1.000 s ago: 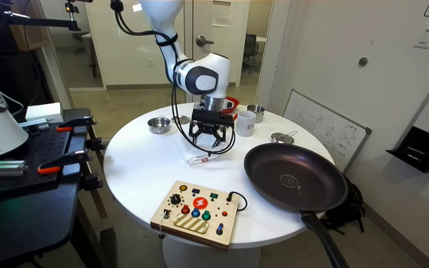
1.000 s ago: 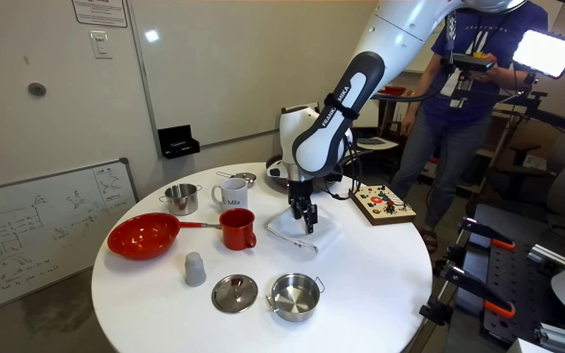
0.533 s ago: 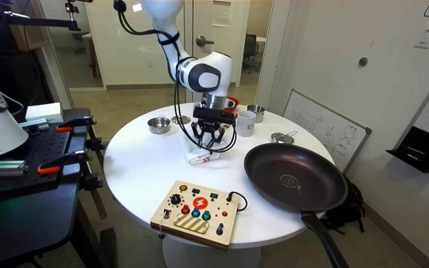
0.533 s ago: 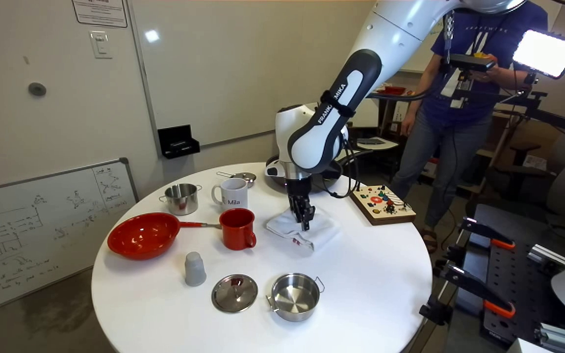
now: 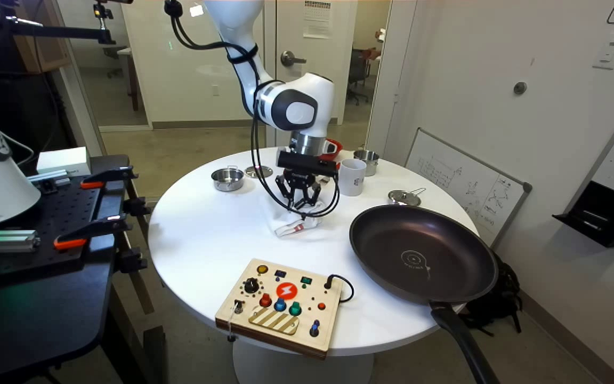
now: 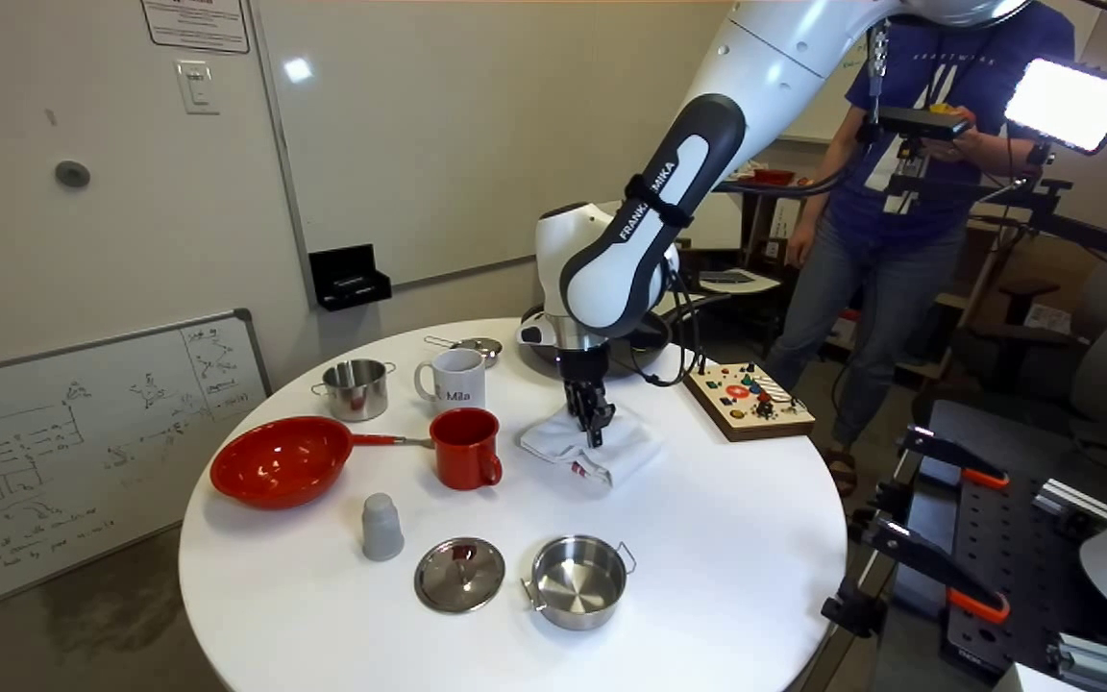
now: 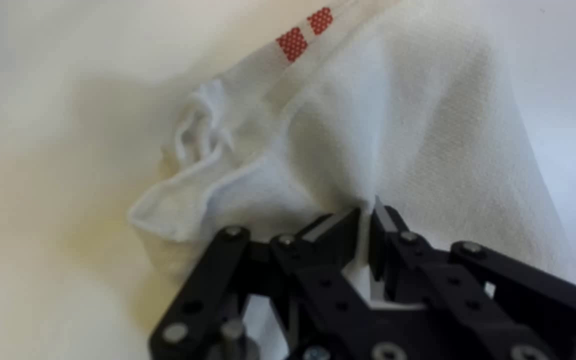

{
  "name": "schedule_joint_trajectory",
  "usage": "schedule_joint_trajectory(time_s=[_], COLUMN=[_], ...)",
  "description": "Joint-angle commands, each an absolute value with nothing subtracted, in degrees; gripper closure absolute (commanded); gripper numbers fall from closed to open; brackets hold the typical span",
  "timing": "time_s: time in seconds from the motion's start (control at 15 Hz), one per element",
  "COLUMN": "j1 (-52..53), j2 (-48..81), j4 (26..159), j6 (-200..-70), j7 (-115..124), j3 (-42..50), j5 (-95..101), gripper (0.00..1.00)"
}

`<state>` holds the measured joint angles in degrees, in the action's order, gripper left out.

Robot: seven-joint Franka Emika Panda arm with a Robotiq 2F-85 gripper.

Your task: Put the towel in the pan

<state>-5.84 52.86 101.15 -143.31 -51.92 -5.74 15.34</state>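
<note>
The jaws stand nearly together, and we see in the wrist view what parts them: a thin ridge of the towel, caught between the black fingers. The gap is only about as wide as that fold, and the cloth meets both fingertips, so we count the gripper as holding it. Creases fan out from the pinch. To the left in that view an edge of the cloth is bunched into small curls, and near the top two dotted red patches mark the hem; the larger part, to the right, lies smoother.

We find the towel on the white table, with the gripper pointing down onto it in both exterior views. There the fingertips reach the cloth, though the pinch itself is too small for us to make out, and in an exterior view black cables loop in front of part of the gripper.

The dark pan sits on the same table, apart from the towel and near the edge, its handle reaching out beyond the tabletop. In an exterior view the arm hides much of it from us. There we also have the red mug near one side of the towel and the wooden control box on the other, with a low steel pot and a metal lid well apart from the gripper.
</note>
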Motion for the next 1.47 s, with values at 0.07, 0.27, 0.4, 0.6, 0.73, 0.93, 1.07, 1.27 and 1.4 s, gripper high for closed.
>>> schedule_joint_trajectory(time_s=[0.07,0.27,0.4,0.6,0.73,0.93,1.07,1.27,1.4], j1=[-3.87,-3.22,-3.11,-3.12,-3.28,-3.60,-3.81,-4.17,-4.29], j2=[51.38,49.29,47.37,43.82,41.40,38.23,36.58,34.50,33.03], j4=[101.71,103.68,105.74,109.54,111.94,115.07,116.69,119.01,121.44], j6=[-139.78,-138.75,-140.25,-144.33,-146.31,-148.46,-149.34,-151.28,-156.26], j7=[-51.59,-51.38,-51.14,-49.03,-48.39,-47.81,-47.75,-47.72,-47.23], j3=[-4.20,-3.72,-3.44,-2.67,-2.18,-1.58,-1.28,-0.85,-0.26], j5=[16.61,17.39,18.04,18.48,18.88,18.85,18.91,18.91,19.56], gripper=[0.95,0.95,0.95,0.94,0.94,0.94,0.94,0.94,0.94])
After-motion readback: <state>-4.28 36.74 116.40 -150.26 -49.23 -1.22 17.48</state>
